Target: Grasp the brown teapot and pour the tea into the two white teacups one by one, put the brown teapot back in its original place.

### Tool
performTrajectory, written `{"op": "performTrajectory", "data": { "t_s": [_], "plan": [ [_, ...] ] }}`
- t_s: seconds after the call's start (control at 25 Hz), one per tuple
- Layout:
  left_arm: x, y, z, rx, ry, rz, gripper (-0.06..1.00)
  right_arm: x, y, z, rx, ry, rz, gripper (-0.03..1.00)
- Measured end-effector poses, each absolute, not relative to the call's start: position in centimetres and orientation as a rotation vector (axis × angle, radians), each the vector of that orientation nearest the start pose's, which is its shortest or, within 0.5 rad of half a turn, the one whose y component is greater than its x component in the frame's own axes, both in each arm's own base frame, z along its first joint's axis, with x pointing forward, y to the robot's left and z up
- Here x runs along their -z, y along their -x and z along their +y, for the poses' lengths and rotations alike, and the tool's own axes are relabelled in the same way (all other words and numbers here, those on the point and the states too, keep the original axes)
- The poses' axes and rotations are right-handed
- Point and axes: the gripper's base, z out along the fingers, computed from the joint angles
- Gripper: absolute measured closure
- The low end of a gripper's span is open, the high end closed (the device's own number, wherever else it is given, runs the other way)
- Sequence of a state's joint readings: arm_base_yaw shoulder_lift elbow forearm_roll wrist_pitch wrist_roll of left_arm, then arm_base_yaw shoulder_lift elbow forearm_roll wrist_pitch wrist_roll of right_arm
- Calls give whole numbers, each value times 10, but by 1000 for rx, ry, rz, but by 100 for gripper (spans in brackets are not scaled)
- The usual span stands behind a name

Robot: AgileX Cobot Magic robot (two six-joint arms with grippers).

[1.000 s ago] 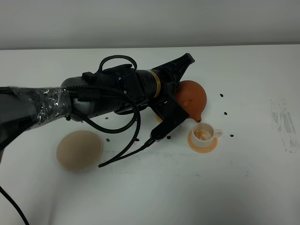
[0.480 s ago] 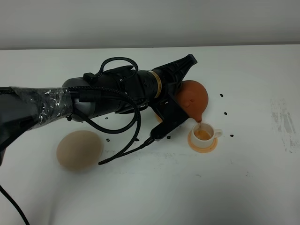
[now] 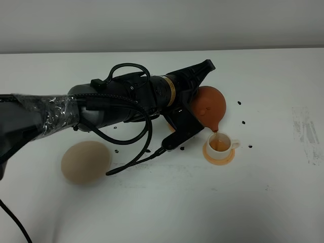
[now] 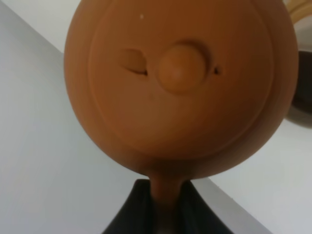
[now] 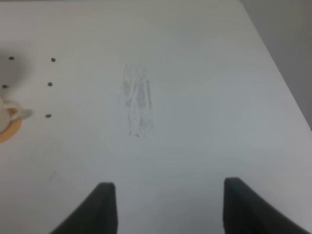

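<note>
The brown teapot hung tipped forward above the surface, right of centre, with its spout pointing down over a white teacup. The left pincer was clamped narrowly on the loop handle; in the left wrist view the handle ran between two dark fingers, with the knobbed lid facing the camera. The left arm reached across from the left side, so the teapot sat at its far right tip. A thin amber stream joined the spout to the teacup, which stood on a small orange coaster just below and to the right of the teapot.

Compared with a second before, the teacup held noticeably more amber tea, having been pale and nearly empty then. The teapot and arm had shifted only slightly to the right.

The beige plate lay bare at the near left, well apart from the teapot. The arm's bulk and a looping black cable covered the middle of the surface, and a sliver of orange showed under it, too hidden to identify. Small dark specks dotted the surface around the teacup, and a faint grey smear marked the far right. The right pincer hovered off to the side, facing that smear, with its fingers about half open, holding nothing.
</note>
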State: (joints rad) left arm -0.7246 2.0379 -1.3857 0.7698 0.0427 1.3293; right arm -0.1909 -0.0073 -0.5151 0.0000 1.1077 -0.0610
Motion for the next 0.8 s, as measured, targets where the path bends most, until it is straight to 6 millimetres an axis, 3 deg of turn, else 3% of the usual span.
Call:
{"op": "performTrajectory", "data": {
  "t_s": [0.8],
  "plan": [
    [-189,-347,-306,-819,-2258,289,86,-278,10,2,155,-135,2068,50]
  ]
}}
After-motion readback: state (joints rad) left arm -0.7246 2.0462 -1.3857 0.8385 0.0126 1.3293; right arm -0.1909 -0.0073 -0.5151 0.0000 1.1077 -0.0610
